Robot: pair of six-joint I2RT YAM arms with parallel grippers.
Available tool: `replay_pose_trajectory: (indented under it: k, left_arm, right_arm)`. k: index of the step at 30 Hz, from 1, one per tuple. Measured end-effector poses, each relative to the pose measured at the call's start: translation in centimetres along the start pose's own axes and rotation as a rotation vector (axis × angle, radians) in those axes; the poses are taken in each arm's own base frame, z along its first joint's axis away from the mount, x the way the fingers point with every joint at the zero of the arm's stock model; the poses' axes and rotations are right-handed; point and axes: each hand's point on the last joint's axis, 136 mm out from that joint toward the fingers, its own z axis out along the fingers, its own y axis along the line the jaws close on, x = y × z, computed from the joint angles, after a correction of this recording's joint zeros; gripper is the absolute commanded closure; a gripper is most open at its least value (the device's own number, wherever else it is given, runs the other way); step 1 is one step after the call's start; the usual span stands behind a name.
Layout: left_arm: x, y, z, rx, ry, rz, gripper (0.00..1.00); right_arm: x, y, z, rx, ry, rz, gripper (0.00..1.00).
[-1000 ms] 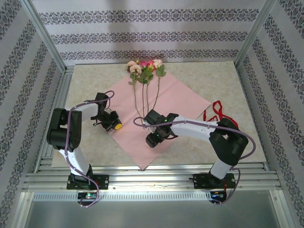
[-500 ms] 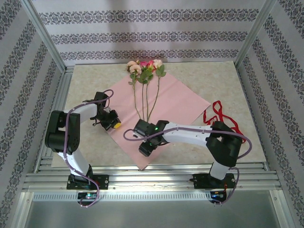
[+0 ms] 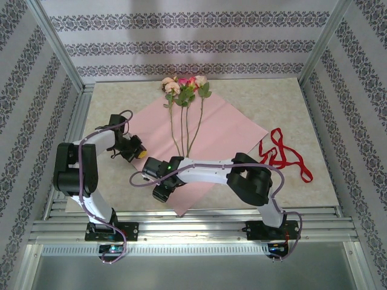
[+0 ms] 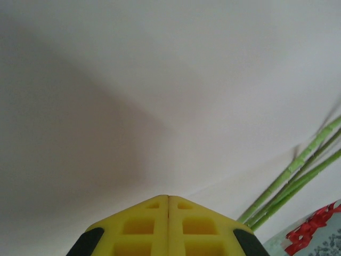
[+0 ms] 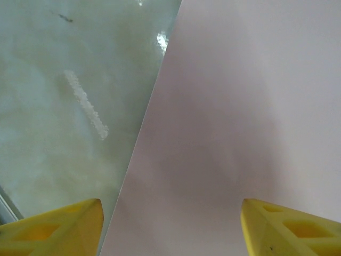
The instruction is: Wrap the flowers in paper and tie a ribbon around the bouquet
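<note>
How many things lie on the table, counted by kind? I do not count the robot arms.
sheets of paper: 1
bunches of flowers: 1
lengths of red ribbon: 1
Total: 3

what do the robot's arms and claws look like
Left arm and right arm: white links, black joints, each with a looping purple cable. Left claw and right claw: bright yellow wedge-shaped fingers with square moulded recesses.

- The paper [image 3: 233, 130] is lying flat, pink face up.
- The flowers [image 3: 184, 87] are lying on it, heads at its far corner.
- The ribbon [image 3: 284, 154] is lying looped beside its right corner.
</note>
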Motion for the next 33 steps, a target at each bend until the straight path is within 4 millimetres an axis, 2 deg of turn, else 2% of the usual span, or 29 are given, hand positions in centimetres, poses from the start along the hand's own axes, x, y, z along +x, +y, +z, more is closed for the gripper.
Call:
replay_pose_trajectory:
  k: [4,7,13,16,17,21,25,30,33]
  left_arm:
    - [-0.4,0.1,-0.2,0.002,-0.008,-0.005,1.00]
    - [-0.3,-0.2,-0.7,0.009,-0.018,0.001,1.00]
    - [0.3,-2.1,-4.0,0.069,-0.084,0.046,1.00]
    - [0.8,-2.6,-5.3,0.093,-0.107,0.061,1.00]
    - [1.0,-2.6,-5.5,0.096,-0.110,0.062,1.00]
    - [2.1,-1.9,-6.1,0.089,-0.104,0.050,1.00]
    - [2.9,-1.4,-6.5,0.080,-0.096,0.041,1.00]
    - [3.2,-0.3,-6.1,0.062,-0.086,0.022,1.00]
    - [3.3,0.5,-5.8,0.049,-0.077,0.003,1.00]
  right_arm:
    - [0.7,-0.2,0.9,0.010,0.038,0.008,0.40]
    - [0.4,-0.4,1.0,0.019,0.039,0.021,0.47]
    - [0.3,-1.4,1.0,0.027,0.045,0.059,0.68]
    - [0.3,-1.9,1.0,0.020,0.049,0.076,0.71]
    - [0.3,-1.9,1.0,0.013,0.051,0.080,0.70]
    - [0.2,-1.9,1.0,-0.003,0.050,0.079,0.47]
    - [0.1,-1.4,0.3,-0.008,0.036,0.057,0.35]
    - [-0.6,-0.2,-2.1,-0.019,-0.016,0.027,0.29]
    - [-0.6,0.8,-2.6,-0.027,-0.027,0.017,0.27]
